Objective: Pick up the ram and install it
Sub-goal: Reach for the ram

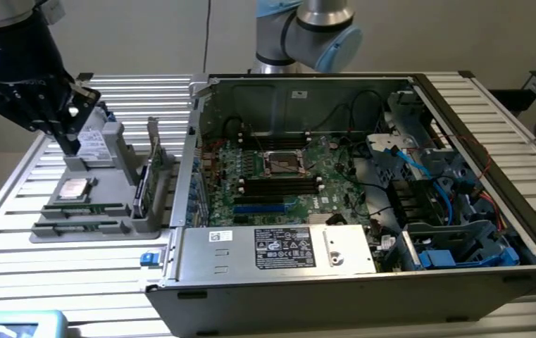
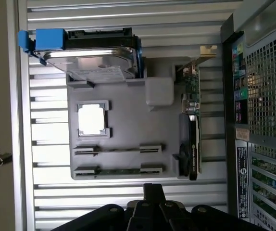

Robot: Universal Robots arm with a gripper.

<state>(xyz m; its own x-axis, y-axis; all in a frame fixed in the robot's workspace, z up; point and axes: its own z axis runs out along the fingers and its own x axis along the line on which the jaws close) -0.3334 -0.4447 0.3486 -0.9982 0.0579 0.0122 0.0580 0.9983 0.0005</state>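
Gripper [image 1: 67, 146] hangs over tray [image 1: 108, 191]; its opening and hold I cannot tell; rams [image 1: 84, 210] lie at its 6 o'clock in the exterior view.

A silver table [image 1: 61, 274] [image 2: 128, 19] of long metal slats is carrying two things. A flat grey parts tray [image 1: 108, 189] [image 2: 128, 125] is lying toward the exterior view's left. A large black computer case [image 1: 343, 299] [image 2: 263, 96], its side open and facing up, is resting just beside it, with a narrow strip of slats showing between them. A pale teal object [image 1: 14, 324] is showing at the near left corner, cut off by the picture's edge.
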